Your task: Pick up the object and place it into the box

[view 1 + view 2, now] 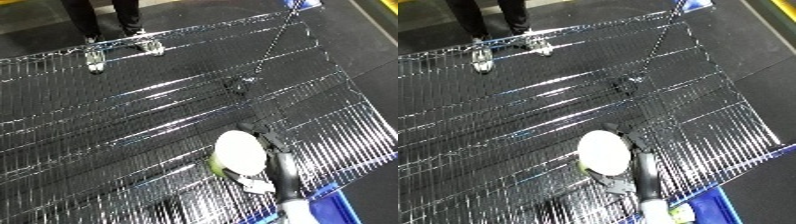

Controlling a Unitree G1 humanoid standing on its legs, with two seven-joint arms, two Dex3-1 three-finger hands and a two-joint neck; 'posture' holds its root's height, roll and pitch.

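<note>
- Nearest to us, bottom right: corner of a blue bin (333, 200), its rim showing just past the edge of the wire surface.
- Right forearm (286, 182) comes up from the lower edge beside that bin corner, white and silver with dark parts.
- Right hand (271, 140) is at the object; black fingers show above and below the pale disc, curled round its edge, so we read the hand as clamped on it.
- The object (604, 151) is a round thing, white or cream face toward the camera with a yellow-green rim at its lower left; we cannot tell what it is exactly.
- The object sits over the wire mesh table (107, 130), lower right part, near the bin but outside it; we cannot tell whether it touches the mesh.
- Left hand shows in neither view.
- Mid-distance: a small dark patch on the mesh (631, 80), with a thin rod (275, 40) running from it up toward the top right.
- Far, upper left: a person's dark-trousered legs and light shoes at the edge of the mesh.
- Behind it all, dark floor with a yellow line (771, 12).
</note>
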